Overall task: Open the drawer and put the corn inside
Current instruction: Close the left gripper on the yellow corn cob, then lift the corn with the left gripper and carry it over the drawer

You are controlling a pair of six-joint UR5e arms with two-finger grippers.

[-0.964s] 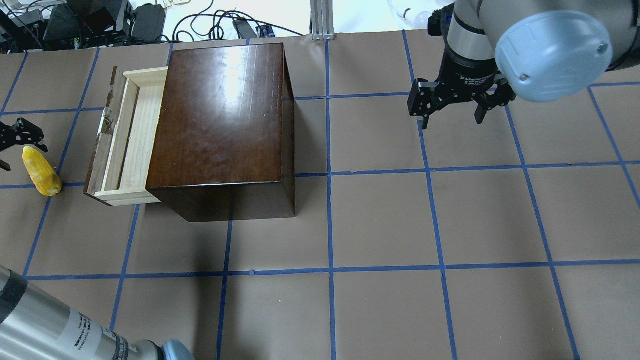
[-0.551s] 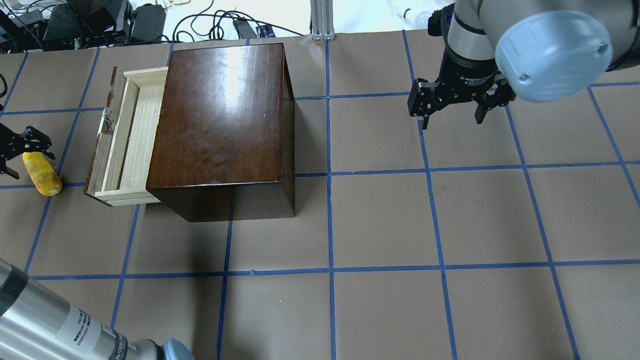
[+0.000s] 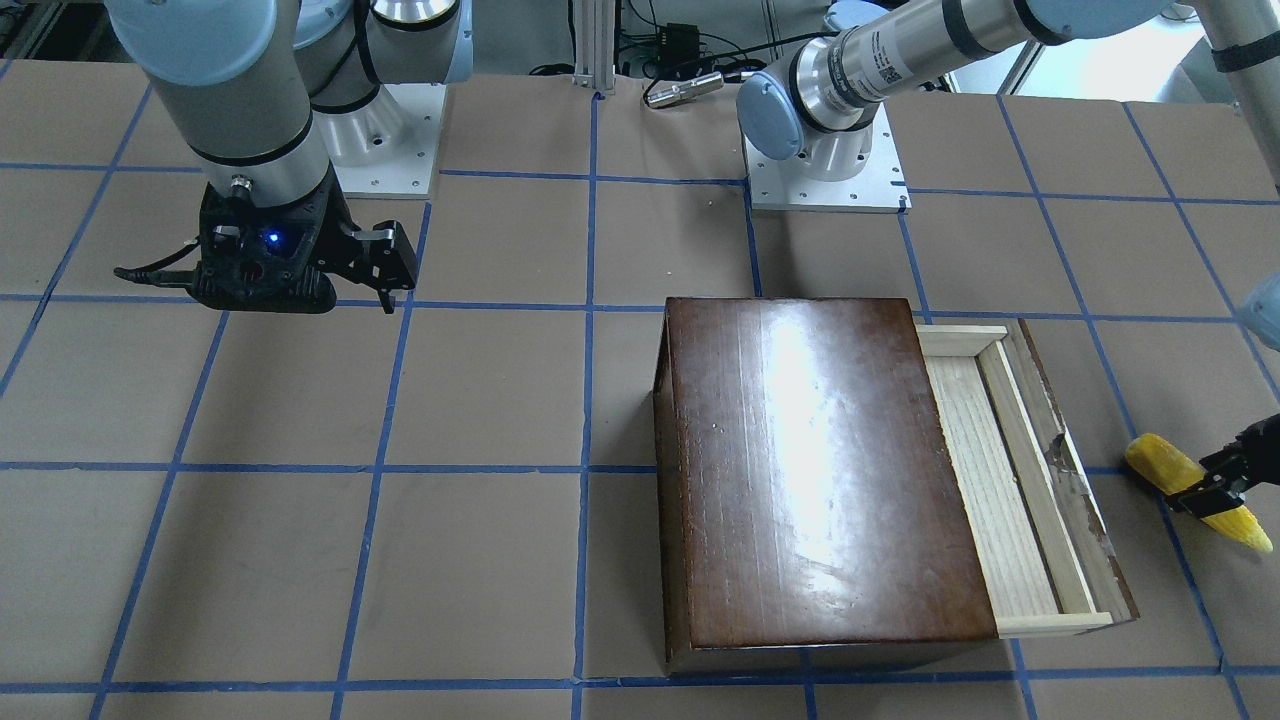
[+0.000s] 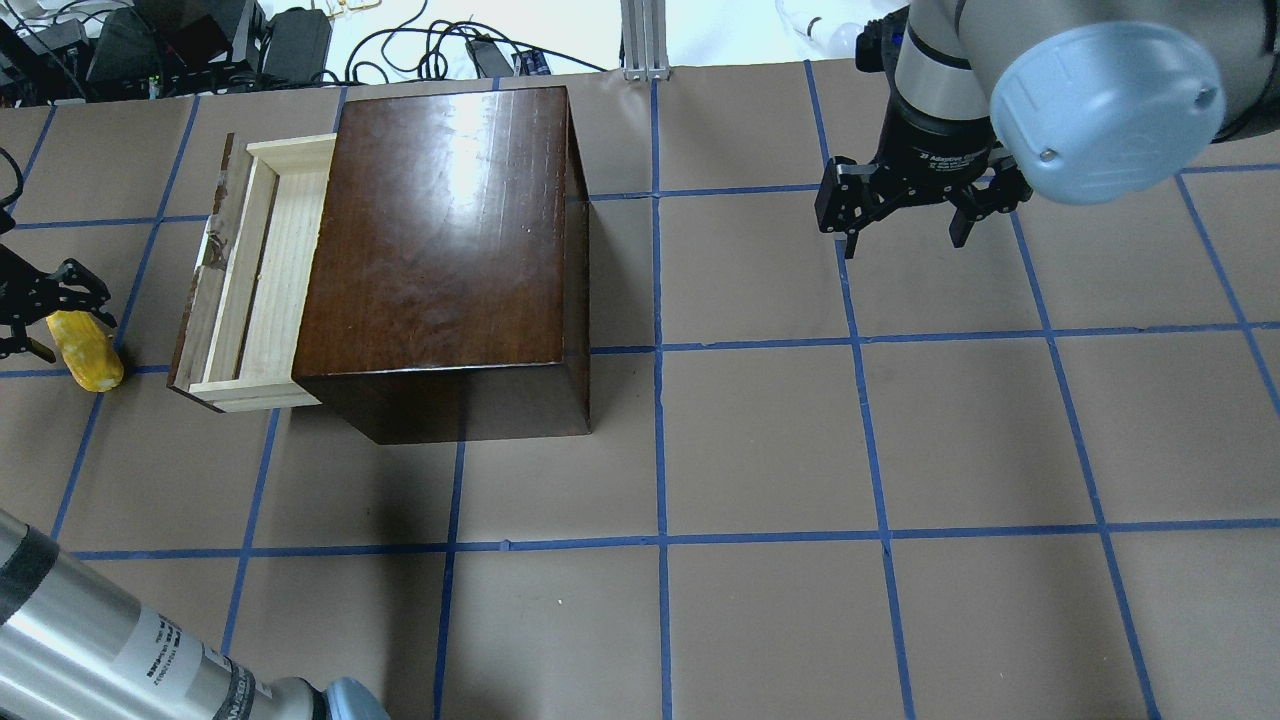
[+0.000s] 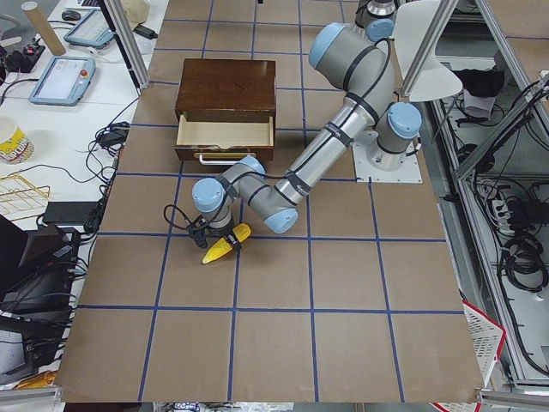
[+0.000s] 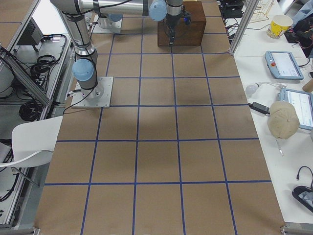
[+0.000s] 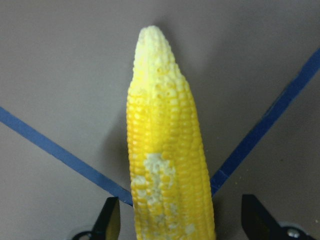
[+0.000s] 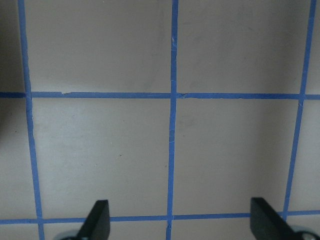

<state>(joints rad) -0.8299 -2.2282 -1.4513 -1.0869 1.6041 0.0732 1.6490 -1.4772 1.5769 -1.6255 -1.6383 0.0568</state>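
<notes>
The corn (image 4: 88,354) lies on the table left of the box; it also shows in the front view (image 3: 1190,487) and in the left wrist view (image 7: 167,160). My left gripper (image 4: 48,312) is open and low over the corn's thick end, one finger on each side with gaps, as the left wrist view (image 7: 182,222) shows. The drawer (image 4: 252,270) of pale wood is pulled out of the dark-brown box (image 4: 440,240) toward the corn and holds nothing. My right gripper (image 4: 905,222) is open and empty above the table, far right of the box.
Brown paper with blue tape lines covers the table (image 4: 760,430). Cables and equipment (image 4: 200,45) lie past the far edge. My left arm's forearm (image 4: 110,650) crosses the near left corner. The right wrist view shows only bare table (image 8: 170,140).
My left gripper has moved toward the near side and down over the corn's thick end, now straddling it. The corn, drawer and right arm have not moved.
</notes>
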